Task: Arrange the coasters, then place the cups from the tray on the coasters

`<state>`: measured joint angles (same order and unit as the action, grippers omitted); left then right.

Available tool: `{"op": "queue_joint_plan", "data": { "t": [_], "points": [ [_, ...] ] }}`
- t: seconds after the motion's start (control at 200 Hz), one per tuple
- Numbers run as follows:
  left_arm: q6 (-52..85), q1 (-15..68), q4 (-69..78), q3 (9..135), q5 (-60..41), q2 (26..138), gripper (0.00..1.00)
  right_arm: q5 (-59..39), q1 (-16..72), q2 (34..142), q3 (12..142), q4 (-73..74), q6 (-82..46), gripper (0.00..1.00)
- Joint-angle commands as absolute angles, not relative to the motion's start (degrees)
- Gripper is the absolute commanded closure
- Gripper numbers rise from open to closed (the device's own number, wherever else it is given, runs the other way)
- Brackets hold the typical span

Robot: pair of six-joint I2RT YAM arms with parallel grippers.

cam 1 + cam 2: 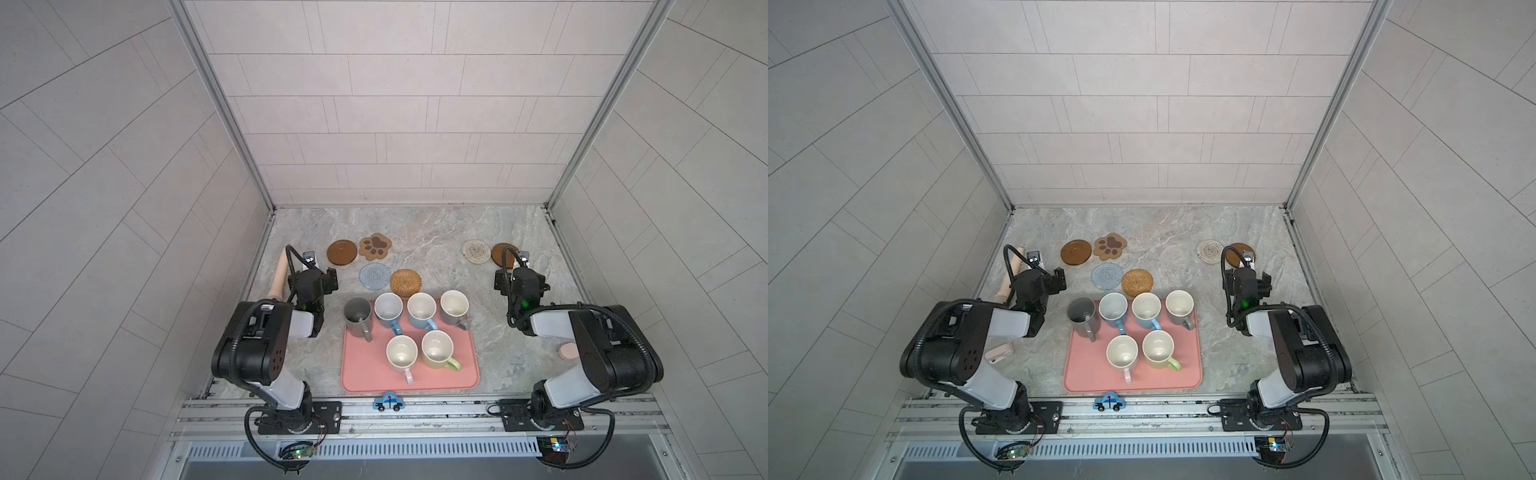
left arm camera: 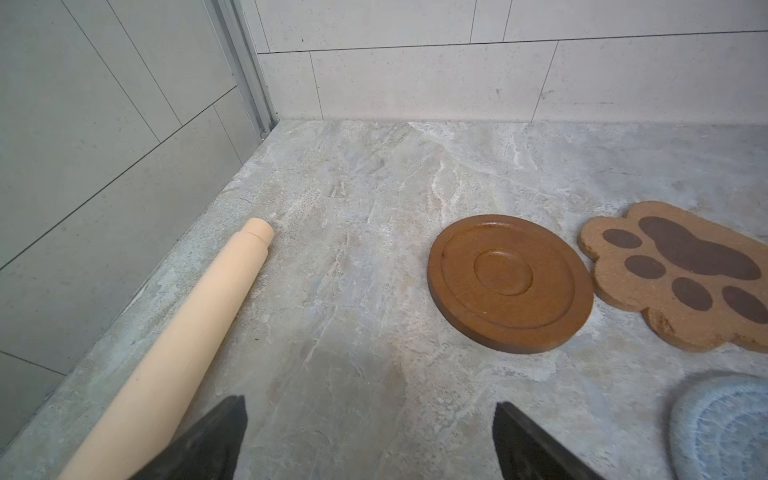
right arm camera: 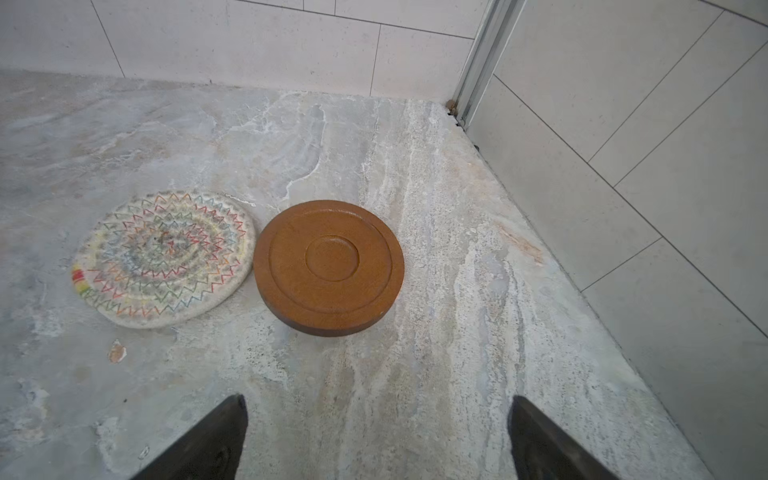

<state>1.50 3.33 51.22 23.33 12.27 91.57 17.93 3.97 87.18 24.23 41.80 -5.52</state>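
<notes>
1. On the near middle of the marble counter [image 1: 428, 232], we find the salmon-pink tray [image 1: 365, 376] carrying all six mugs [image 1: 402, 351]; none stands on a coaster yet.
2. We count four coasters clustered far left: dark brown disc [image 1: 342, 252], paw-print mat [image 1: 375, 246], grey-blue woven round [image 1: 375, 275], rattan round [image 1: 406, 283]. Far right, the cream woven round [image 1: 476, 251] and second brown disc [image 3: 328, 266] lie just beside each other.
3. We judge the arranging barely begun and every cup placement left.
4. We see the mugs upright, long axes vertical, mouths up, handles pointing near or near-right.
5. We see the left gripper [image 2: 368, 402] and right gripper [image 3: 377, 398] spread wide and empty, each over bare counter on the near side of a brown disc.
</notes>
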Motion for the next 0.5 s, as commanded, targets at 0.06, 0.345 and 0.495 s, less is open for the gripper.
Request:
{"op": "queue_joint_plan", "data": {
  "t": [0.06, 0.345, 0.495],
  "points": [
    [1.3, 3.0, 52.7, 23.2, 13.0, 91.4, 0.00, 18.3, 4.0, 86.4, 24.3, 42.2, -5.0, 0.01],
    [1.3, 3.0, 52.7, 23.2, 13.1, 91.5, 0.00, 18.3, 4.0, 86.4, 24.3, 42.1, -5.0, 0.00],
    [1.4, 3.0, 52.7, 23.2, 13.1, 91.5, 0.00, 18.3, 4.0, 86.5, 24.4, 42.0, -5.1, 0.00]
  ]
}}
